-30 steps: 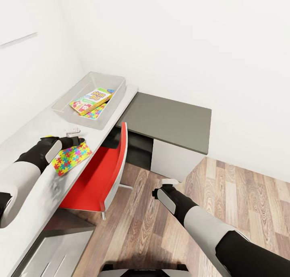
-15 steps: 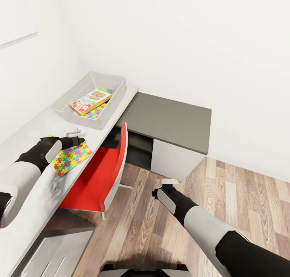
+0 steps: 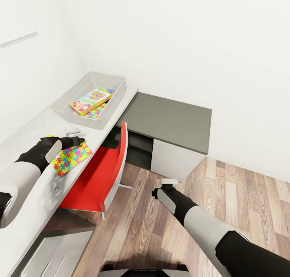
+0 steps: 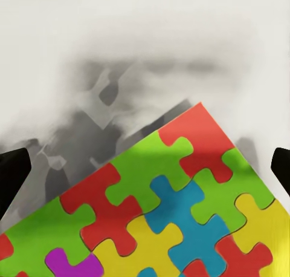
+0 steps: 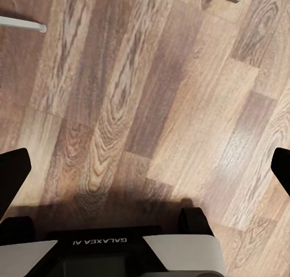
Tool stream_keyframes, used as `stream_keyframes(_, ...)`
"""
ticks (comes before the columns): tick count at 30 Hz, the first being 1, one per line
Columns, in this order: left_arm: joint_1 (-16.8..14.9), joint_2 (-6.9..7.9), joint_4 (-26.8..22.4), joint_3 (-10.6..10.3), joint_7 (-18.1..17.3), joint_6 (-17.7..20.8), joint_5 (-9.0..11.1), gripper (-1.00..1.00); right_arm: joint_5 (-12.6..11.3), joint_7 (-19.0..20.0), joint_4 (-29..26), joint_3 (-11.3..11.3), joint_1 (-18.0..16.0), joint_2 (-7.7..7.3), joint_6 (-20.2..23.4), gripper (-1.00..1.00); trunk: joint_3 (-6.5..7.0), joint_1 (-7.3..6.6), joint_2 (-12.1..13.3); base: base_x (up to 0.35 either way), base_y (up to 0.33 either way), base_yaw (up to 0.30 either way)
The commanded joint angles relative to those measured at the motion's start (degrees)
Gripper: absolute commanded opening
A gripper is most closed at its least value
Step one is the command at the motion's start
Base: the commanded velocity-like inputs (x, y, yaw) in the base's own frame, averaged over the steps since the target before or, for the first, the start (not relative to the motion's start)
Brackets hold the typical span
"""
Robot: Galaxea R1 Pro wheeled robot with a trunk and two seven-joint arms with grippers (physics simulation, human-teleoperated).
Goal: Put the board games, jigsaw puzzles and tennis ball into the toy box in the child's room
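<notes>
1. The left gripper (image 3: 75, 138) hovers spread wide just over a jigsaw puzzle (image 3: 71, 157) lying flat on the table (image 3: 36, 128).
2. Beyond it the toy box (image 3: 89, 100) holds SKIP-BO (image 3: 90, 101).
3. A red chair (image 3: 104, 171) stands just beside.
4. The right gripper (image 3: 166, 185), spread open, hangs over wood floor (image 3: 225, 196).

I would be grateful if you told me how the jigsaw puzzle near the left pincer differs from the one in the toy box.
The jigsaw puzzle on the table lies bare on the desk top beside the left pincer; the jigsaw puzzle in the toy box sits inside the toy box. The first shows its whole face; the second is mostly covered by the SKIP-BO board game. Both are thin, flat and multicoloured.
</notes>
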Motion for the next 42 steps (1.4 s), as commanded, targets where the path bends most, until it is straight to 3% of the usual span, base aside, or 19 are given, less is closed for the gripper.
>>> stream_keyframes(1,-0.04,0.07,-0.05,-0.24,-0.09,0.22,0.08,1.00,-0.31,-0.39,-0.02,0.34,-0.07,0.00,0.21,1.00,-0.07,0.03,-0.08,0.000,0.000,0.000)
stream_keyframes(42,0.02,0.07,-0.05,-0.15,-0.11,0.21,0.06,1.00,-0.31,-0.39,-0.05,0.34,-0.07,0.00,0.20,1.00,-0.07,0.03,-0.08,-0.041,0.012,0.000)
